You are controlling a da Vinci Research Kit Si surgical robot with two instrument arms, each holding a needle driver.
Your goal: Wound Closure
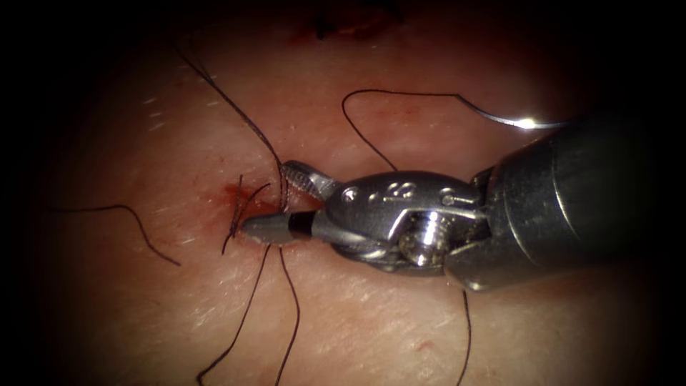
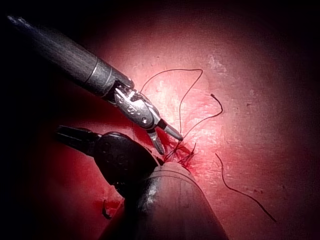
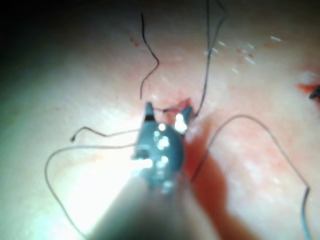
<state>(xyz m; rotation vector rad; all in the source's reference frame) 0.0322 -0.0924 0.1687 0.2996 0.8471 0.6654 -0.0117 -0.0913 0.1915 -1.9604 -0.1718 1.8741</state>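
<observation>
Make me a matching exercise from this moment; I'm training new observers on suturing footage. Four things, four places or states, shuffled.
Things:
1. right arm's tool
2. needle
3. red fluid
4. cut end of thread

Places or states:
A. lies loose on the tissue, left of the cut
B. jaws open at the cut, holding nothing
C. stains the tissue at the cut
D. rests right of the cut, beside the tool's shaft, in no jaws

Pairs: 1-B, 2-D, 3-C, 4-A
</observation>
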